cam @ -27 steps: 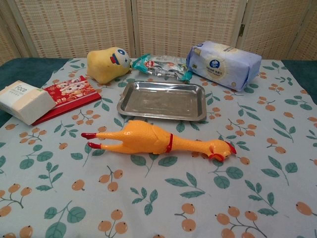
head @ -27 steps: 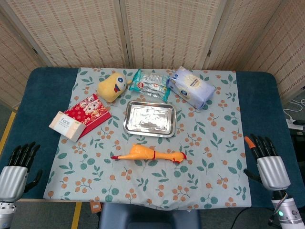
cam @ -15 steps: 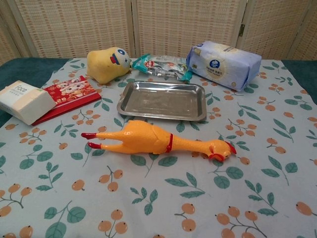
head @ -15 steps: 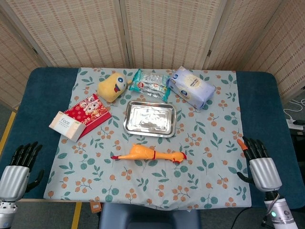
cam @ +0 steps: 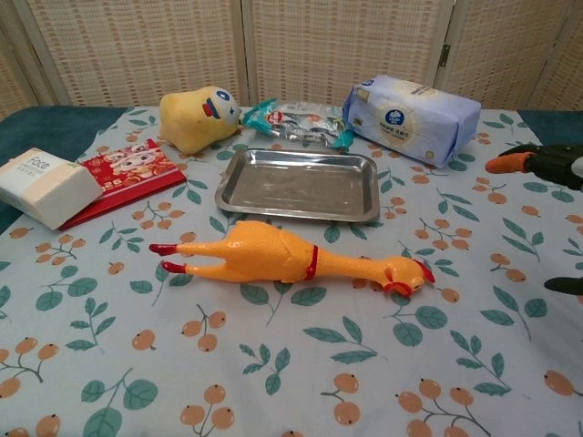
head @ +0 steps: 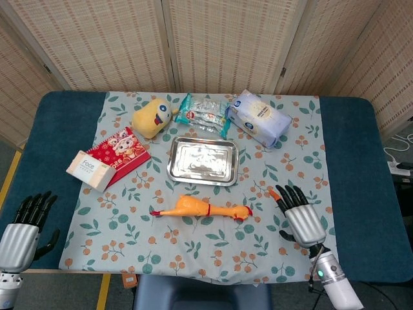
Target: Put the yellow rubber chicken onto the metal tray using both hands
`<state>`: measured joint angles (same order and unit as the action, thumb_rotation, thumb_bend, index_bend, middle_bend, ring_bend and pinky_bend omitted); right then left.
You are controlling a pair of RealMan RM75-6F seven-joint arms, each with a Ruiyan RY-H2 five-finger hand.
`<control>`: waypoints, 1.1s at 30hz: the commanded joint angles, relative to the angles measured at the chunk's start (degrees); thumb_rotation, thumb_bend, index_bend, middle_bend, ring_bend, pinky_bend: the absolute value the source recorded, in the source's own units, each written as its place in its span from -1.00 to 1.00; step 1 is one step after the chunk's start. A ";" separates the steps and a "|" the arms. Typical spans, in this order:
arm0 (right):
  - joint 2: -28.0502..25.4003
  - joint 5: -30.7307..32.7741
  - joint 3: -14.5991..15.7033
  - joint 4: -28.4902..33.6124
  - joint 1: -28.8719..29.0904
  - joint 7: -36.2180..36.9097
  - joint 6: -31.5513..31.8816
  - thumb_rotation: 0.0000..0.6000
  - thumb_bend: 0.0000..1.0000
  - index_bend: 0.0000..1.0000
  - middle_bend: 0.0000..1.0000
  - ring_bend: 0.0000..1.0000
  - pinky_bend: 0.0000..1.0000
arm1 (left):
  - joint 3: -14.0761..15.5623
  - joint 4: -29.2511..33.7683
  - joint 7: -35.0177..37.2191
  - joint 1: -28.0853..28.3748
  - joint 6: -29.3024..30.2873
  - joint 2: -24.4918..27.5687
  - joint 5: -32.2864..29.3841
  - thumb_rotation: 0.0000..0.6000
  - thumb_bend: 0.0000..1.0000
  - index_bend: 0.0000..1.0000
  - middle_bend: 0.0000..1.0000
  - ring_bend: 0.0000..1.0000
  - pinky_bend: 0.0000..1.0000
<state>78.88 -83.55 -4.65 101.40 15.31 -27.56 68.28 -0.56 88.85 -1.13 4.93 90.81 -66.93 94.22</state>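
Meanwhile the yellow rubber chicken [head: 203, 209] lay flat on the floral tablecloth [head: 213, 255], red feet pointing left and head pointing right, just near of the metal tray [head: 202, 160] and not on it. The right hand [head: 301, 217] hovered over the cloth to the right of the chicken's head, apart from it, fingers spread and holding nothing. The left hand [head: 24, 227] sat off the cloth's near left corner over the blue table edge, fingers extended and released. Beyond the tray lay a yellow plush toy [head: 152, 117], a clear snack packet [head: 205, 114] and a blue wipes pack [head: 259, 118]; a white tissue box [head: 90, 170] rested on a red packet [head: 120, 154] at the left.
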 commanded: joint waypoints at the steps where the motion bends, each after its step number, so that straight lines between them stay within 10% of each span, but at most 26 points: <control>1: 8.09 11.58 -4.62 0.51 6.50 -10.55 -6.99 1.00 -0.78 -0.70 -0.86 -1.00 -0.84 | 0.35 0.80 0.46 0.20 -2.07 1.46 -1.54 1.00 -0.15 -1.00 -0.98 -1.00 -0.84; 33: 28.56 31.45 -7.32 -14.46 22.46 -21.69 -6.61 1.00 -0.37 -0.25 -0.77 -0.98 -0.81 | 0.12 2.24 4.14 0.10 -2.87 4.25 -2.77 1.00 -0.13 -1.00 -0.99 -1.00 -0.87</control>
<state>107.25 -52.28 -12.09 87.14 37.57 -49.31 61.65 -0.46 91.11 2.97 5.01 87.97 -62.71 91.44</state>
